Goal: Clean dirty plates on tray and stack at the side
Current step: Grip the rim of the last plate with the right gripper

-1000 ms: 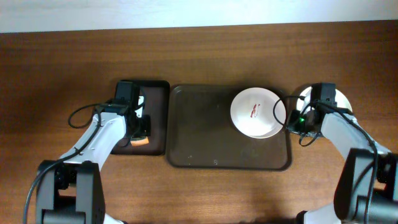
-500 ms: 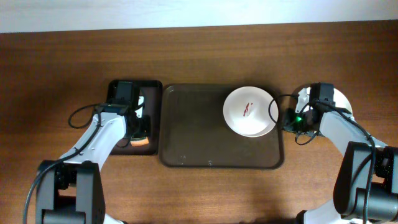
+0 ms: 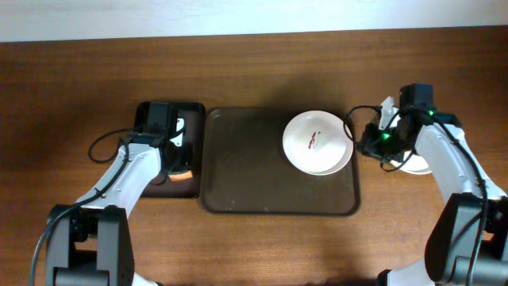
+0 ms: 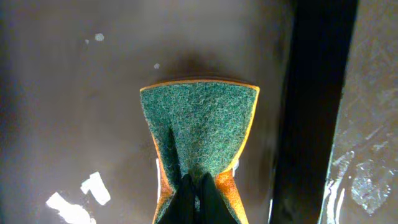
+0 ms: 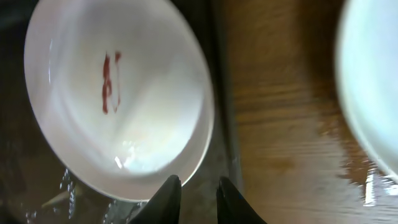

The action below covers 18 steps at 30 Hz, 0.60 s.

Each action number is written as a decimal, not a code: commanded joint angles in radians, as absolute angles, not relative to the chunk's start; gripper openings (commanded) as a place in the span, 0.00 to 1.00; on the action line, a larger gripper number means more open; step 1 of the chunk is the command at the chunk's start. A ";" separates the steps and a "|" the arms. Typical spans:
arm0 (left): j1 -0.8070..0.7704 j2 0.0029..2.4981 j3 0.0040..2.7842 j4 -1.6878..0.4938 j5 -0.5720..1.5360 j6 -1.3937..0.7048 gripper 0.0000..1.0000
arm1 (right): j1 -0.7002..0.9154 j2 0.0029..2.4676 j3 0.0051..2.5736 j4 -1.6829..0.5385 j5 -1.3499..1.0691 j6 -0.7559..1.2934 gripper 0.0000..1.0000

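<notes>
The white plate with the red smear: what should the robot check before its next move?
1. Cleaning tool held: ok, the left gripper is shut on the green sponge.
2. On the tray: ok, the plate sits at its right end.
3. Already clean: not ok, a red smear marks its centre.
4. Steadied: not ok, the right gripper is open at its rim, holding nothing.
5. Tool at the dirt: not ok, it is over the small black tray.

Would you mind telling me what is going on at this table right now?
The left end effector pinches a green sponge over the small black tray. The right end effector, open, sits at the rim of a red-smeared white plate on the brown tray. A second plate lies on the table beside the tray.
</notes>
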<state>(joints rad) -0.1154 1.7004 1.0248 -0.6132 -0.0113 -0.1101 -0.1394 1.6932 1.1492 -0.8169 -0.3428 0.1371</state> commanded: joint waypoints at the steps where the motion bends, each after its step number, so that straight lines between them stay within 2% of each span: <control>1: -0.109 1.707 1.039 -0.614 0.009 -0.120 0.00 | -0.087 1.701 1.149 -0.817 -0.347 0.160 0.25; 5: -0.109 1.707 1.039 -0.622 0.009 -0.120 0.00 | -0.051 1.747 1.135 -0.820 -0.225 0.255 0.25; 15: -0.109 1.707 1.039 -0.622 0.009 -0.120 0.00 | -0.052 1.823 1.114 -0.797 -0.230 0.297 0.25; 17: -0.109 1.707 1.039 -0.622 0.009 -0.120 0.00 | -0.052 1.841 1.114 -0.788 -0.235 0.297 0.22; 18: -0.109 1.707 1.039 -0.622 0.009 -0.120 0.00 | -0.052 1.849 1.113 -0.773 -0.235 0.297 0.15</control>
<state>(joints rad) -0.1154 1.7004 1.0248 -0.6216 -0.0059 -0.1101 -0.0578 1.8286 1.1233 -0.7887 -0.2440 0.2890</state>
